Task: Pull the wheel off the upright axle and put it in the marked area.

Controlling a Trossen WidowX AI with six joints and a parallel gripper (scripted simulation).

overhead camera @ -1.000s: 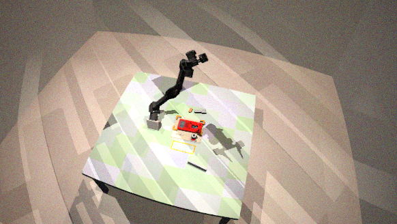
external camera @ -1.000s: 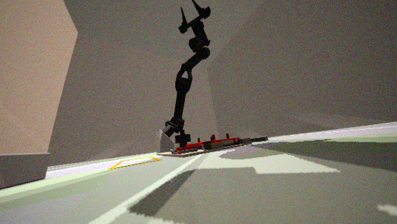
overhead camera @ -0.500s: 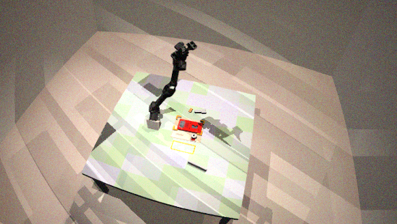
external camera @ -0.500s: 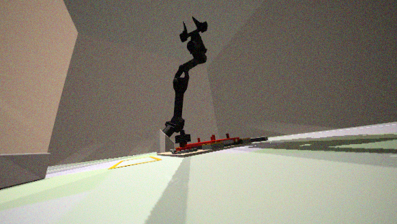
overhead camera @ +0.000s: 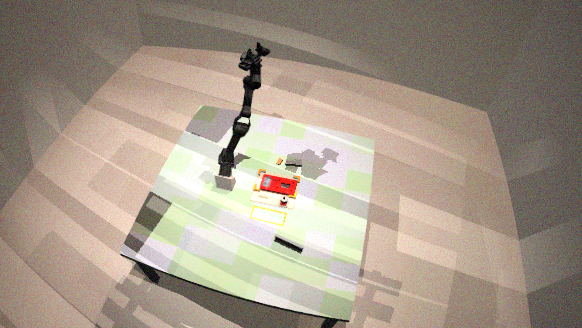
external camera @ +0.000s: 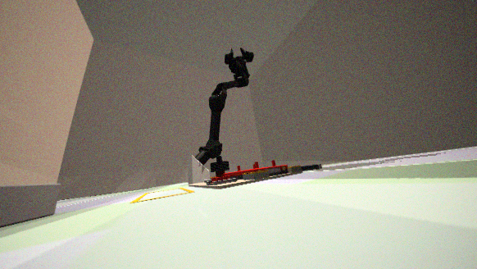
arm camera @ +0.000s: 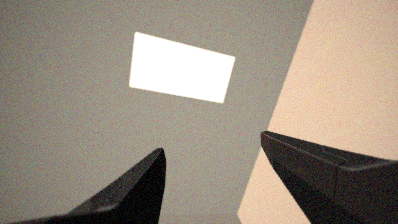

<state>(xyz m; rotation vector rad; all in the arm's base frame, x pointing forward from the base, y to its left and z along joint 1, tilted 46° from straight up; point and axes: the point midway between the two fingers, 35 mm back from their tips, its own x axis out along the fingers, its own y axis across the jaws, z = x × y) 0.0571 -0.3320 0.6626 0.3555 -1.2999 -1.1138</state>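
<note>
The small dark wheel (overhead camera: 284, 200) (external camera: 220, 166) sits low at the front right corner of the pale board; it looks to be on its upright axle, but the axle is hard to make out. The marked area is a yellow outline (overhead camera: 268, 221) (external camera: 139, 198) on the table beside the board, with nothing inside it. My gripper (overhead camera: 254, 50) (external camera: 236, 49) (arm camera: 212, 146) is open and empty, high above the table and far from the wheel, with its fingers pointing upward. Only wall, ceiling and a bright panel show beyond the fingers in the wrist view.
A red block-like fixture (overhead camera: 278, 185) (external camera: 266, 168) with orange corners stands behind the wheel. The pale board (overhead camera: 258, 198) lies in front of it. A black bar (overhead camera: 288, 244) lies beyond the outline. A small orange piece (overhead camera: 279, 161) and a dark strip (overhead camera: 293, 165) lie behind the fixture.
</note>
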